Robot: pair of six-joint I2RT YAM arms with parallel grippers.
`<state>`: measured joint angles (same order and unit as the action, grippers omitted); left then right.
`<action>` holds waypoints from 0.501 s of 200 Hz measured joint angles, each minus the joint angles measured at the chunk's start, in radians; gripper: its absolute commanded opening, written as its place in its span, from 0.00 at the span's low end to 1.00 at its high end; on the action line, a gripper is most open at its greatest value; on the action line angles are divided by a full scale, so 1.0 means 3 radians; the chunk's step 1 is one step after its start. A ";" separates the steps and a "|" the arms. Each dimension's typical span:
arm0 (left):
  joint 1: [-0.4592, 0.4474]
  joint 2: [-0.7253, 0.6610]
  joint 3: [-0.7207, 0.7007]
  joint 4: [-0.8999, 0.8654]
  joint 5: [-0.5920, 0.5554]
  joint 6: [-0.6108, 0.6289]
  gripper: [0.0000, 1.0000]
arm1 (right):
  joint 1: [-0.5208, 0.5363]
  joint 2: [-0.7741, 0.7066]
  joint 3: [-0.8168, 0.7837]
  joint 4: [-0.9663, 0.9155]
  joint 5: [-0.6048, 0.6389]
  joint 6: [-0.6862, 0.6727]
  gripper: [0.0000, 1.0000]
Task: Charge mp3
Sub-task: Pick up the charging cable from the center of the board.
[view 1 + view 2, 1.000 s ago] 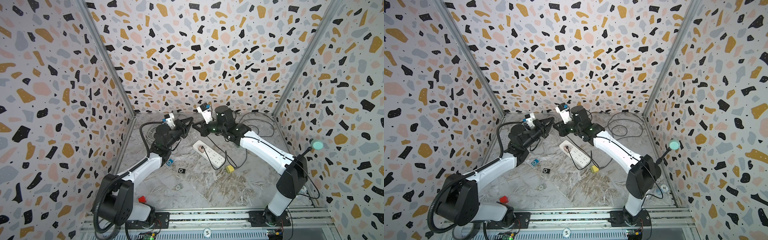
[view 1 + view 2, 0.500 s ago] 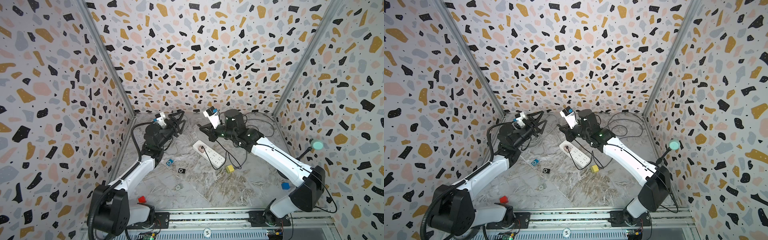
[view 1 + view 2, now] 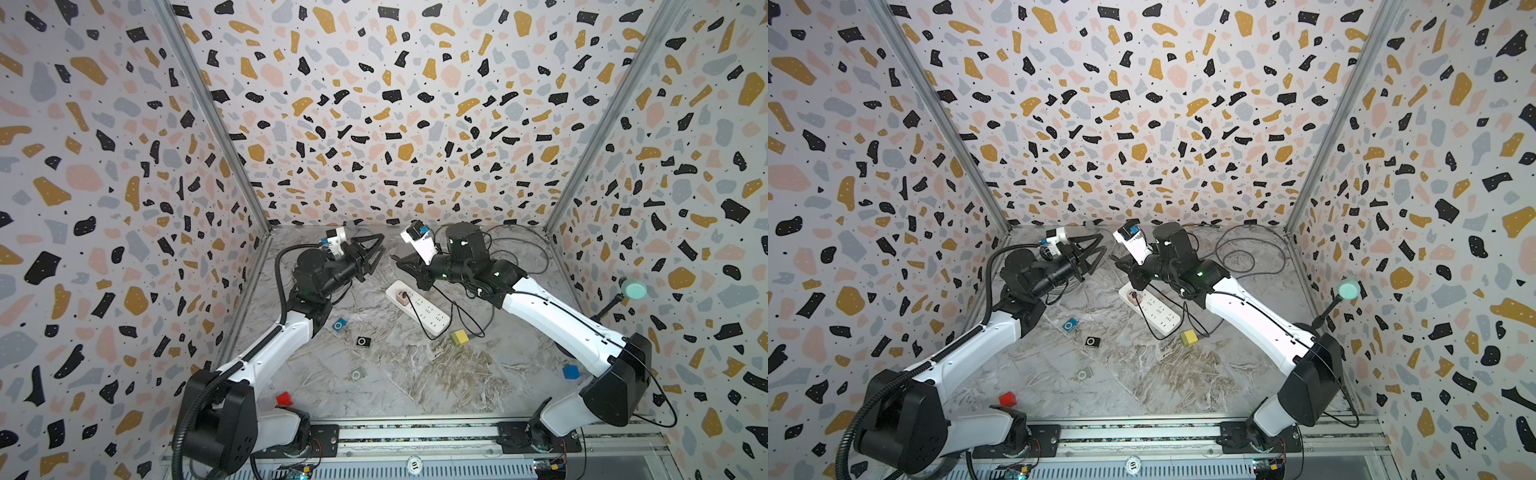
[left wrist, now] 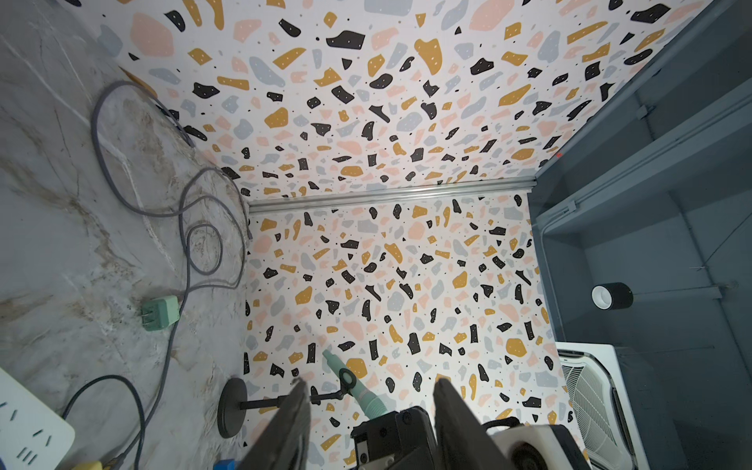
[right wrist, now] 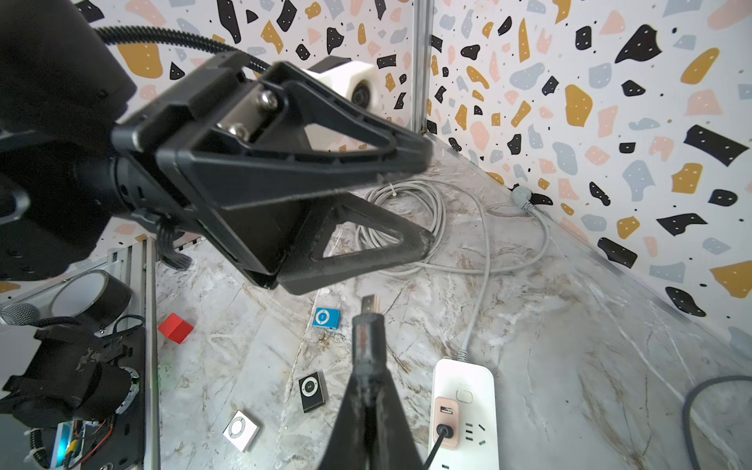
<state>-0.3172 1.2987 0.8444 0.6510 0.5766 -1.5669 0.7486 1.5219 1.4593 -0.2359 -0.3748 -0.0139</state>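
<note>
The right tool (image 5: 368, 374) is pinching the cable plug (image 5: 368, 325) tip-outward, ready for insertion. The left tool (image 3: 378, 248) is hovering spread and empty, probably to grip the plug. The blue player (image 3: 339, 324), black player (image 3: 363, 341) and silver player (image 3: 357, 375) are lying on the surface (image 3: 415, 386).

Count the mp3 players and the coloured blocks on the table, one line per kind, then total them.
Mp3 players: 3, the blue mp3 player, black mp3 player, silver mp3 player.
Blocks: 3, the red block, yellow block, blue block.
Total: 6.
</note>
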 measured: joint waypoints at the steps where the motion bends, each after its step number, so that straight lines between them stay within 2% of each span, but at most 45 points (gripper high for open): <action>1: -0.0003 0.0003 0.0000 0.0000 0.0006 0.0003 0.46 | 0.0000 0.0001 0.0000 0.0000 -0.0001 -0.0001 0.00; 58: -0.0137 0.0111 0.0014 -0.0009 0.0149 0.0089 0.33 | 0.0043 0.0043 0.0000 -0.0069 -0.0062 -0.0074 0.00; 100: -0.0197 0.0130 0.0017 -0.0028 0.0197 0.0128 0.12 | 0.0052 0.0060 0.0000 -0.0092 -0.0071 -0.0074 0.00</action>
<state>-0.3763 1.3376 0.8494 0.6426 0.6357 -1.5284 0.7643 1.5398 1.4593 -0.2634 -0.3962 -0.0360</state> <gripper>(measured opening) 0.166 0.073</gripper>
